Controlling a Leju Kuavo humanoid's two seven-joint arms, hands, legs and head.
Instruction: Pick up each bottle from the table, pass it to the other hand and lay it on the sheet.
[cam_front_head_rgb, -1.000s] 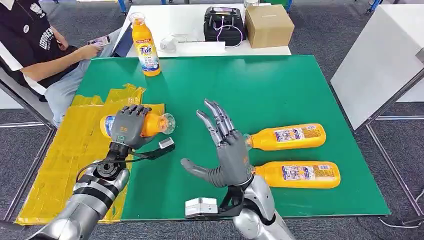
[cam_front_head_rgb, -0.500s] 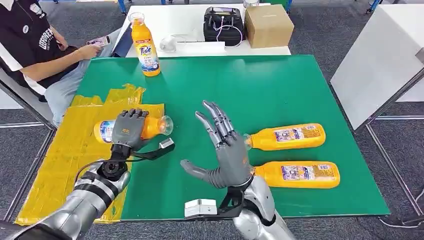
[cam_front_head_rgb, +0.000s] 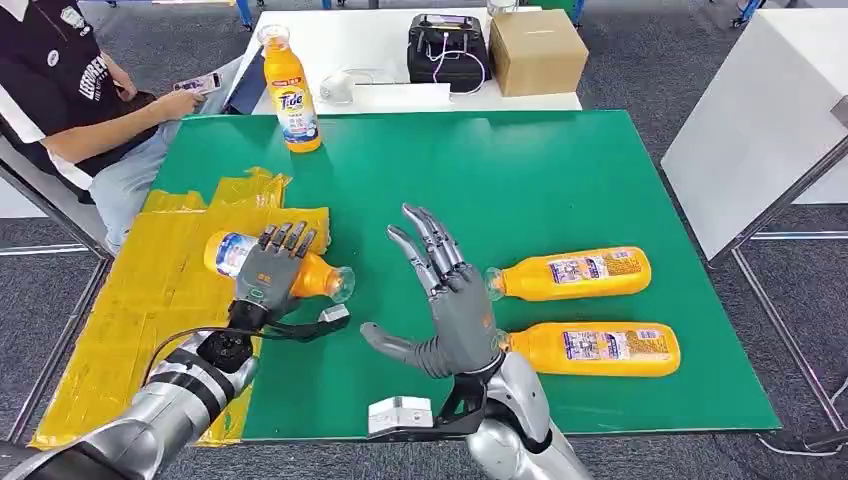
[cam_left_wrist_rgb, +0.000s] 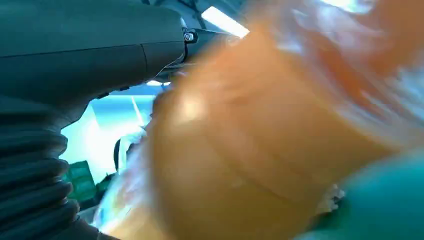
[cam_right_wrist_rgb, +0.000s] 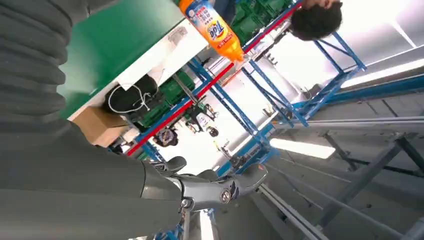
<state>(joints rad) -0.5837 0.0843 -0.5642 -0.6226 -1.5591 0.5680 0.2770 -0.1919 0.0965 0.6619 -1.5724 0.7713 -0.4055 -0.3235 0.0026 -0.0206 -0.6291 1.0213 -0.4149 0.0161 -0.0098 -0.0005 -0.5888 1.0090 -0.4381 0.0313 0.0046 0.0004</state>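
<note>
An orange bottle (cam_front_head_rgb: 275, 268) is being let go by the left hand (cam_front_head_rgb: 268, 275), its label half hidden, while the right hand (cam_front_head_rgb: 450, 300) is held spread, empty.

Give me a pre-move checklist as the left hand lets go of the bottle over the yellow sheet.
1. Left hand holds the bottle: not ok, fingers are opened over its middle.
2. Bottle fully over the yellow sheet: not ok, its cap end reaches past the sheet edge over the green table.
3. Bottle resting on the sheet: cannot tell, contact is hidden by the hand.
4. Right hand clear of the bottle: ok, open and apart from it.
5. Two lying bottles untouched on the table: ok.
6. Upright bottle away from the drop spot: ok, at the far table edge.
</note>
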